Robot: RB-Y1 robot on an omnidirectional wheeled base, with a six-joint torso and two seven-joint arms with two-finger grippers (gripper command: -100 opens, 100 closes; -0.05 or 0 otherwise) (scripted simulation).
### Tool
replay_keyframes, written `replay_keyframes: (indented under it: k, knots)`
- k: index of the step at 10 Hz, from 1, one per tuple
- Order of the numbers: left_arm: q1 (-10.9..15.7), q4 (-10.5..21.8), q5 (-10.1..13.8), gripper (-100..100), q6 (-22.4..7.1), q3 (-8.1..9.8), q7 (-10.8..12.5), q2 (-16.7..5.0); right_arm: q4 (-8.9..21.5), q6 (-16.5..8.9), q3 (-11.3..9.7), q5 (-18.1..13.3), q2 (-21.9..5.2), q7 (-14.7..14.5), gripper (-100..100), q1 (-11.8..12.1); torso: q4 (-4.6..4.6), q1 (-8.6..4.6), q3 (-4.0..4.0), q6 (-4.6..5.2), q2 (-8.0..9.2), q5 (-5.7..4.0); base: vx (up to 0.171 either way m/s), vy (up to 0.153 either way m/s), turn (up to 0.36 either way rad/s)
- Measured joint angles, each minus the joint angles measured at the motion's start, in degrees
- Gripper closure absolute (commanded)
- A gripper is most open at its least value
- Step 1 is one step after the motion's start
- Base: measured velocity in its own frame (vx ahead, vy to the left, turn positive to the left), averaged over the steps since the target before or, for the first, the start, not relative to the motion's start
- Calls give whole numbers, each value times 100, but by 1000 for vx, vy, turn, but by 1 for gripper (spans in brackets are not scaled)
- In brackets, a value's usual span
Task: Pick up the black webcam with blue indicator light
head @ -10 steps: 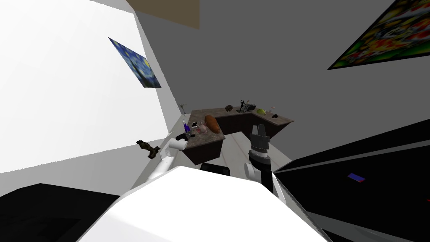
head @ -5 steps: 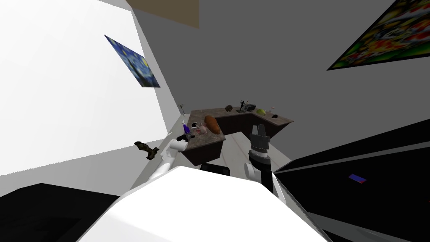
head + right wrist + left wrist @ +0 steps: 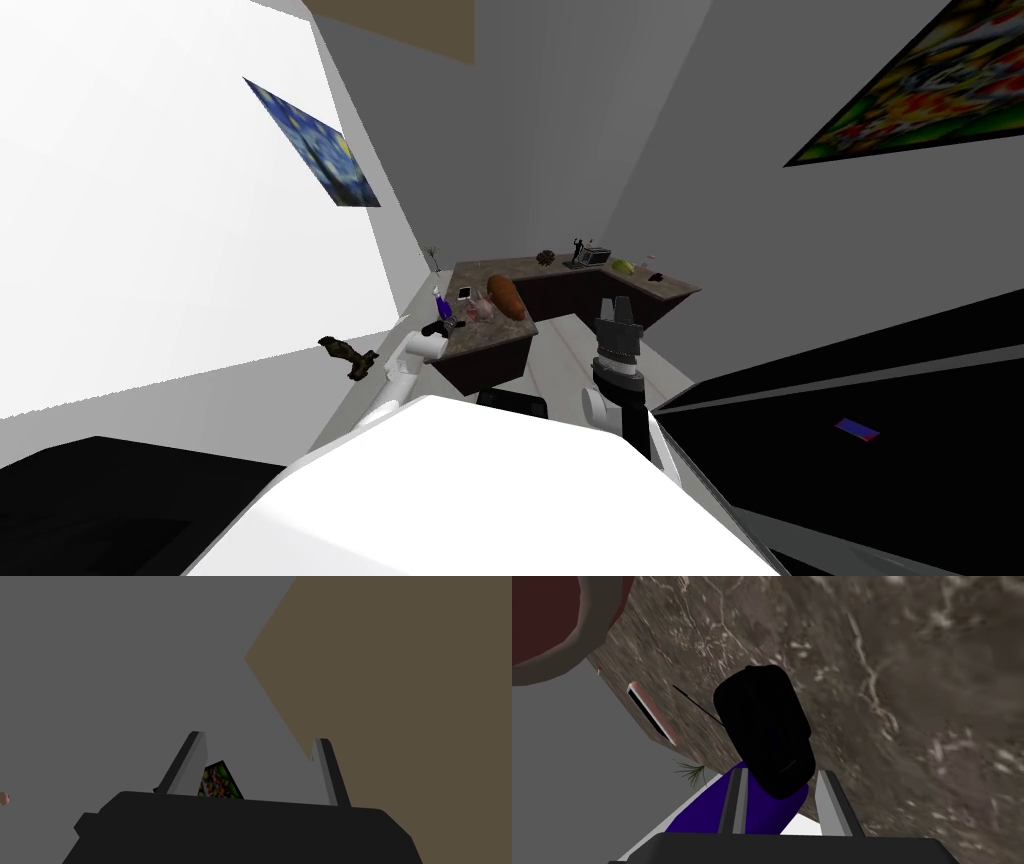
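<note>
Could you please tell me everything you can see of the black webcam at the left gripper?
The black webcam is a smooth, rounded, matte black body, longer than it is wide, with no lit indicator plainly showing. A thin black line, perhaps its cable, leaves one side. Its lower end sits between the fingers of the left gripper, which stand against its sides. Behind it lie the brown marbled countertop and a purple object.

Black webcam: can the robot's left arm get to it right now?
Probably yes. The left gripper has the near end of the black webcam between its fingers, seemingly pressing its sides, on the brown counter. Nothing stands between them.
</note>
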State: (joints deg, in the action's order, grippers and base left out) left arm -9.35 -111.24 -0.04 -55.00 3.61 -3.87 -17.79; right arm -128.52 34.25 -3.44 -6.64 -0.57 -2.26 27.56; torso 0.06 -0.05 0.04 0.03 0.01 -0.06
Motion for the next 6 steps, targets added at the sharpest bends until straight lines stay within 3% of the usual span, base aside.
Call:
replay_keyframes:
  k: [1,2,3,5,6]
  knots:
    - [-1,1,0,100,-1,0,-1,0,0,0,0,0,0,0,0,0,1,0,1,0,1,0,0,0,0]
    - [-1,1,-1,0,-2,-1,-1,-1,0,0,0,0,0,0,0,0,1,0,1,0,1,0,0,0,0]
    - [-1,2,-1,100,-2,-1,-2,-1,0,0,0,0,0,0,0,0,2,0,2,0,2,0,-20,-7,5]
    - [-27,-196,24,100,-130,-2,-2,-24,0,0,0,0,0,0,0,0,7,-9,12,0,18,-3,-29,-11,6]
    - [-26,-210,27,0,-153,-1,-4,-27,0,0,0,0,0,0,0,0,6,-6,10,0,14,-2,0,0,0]
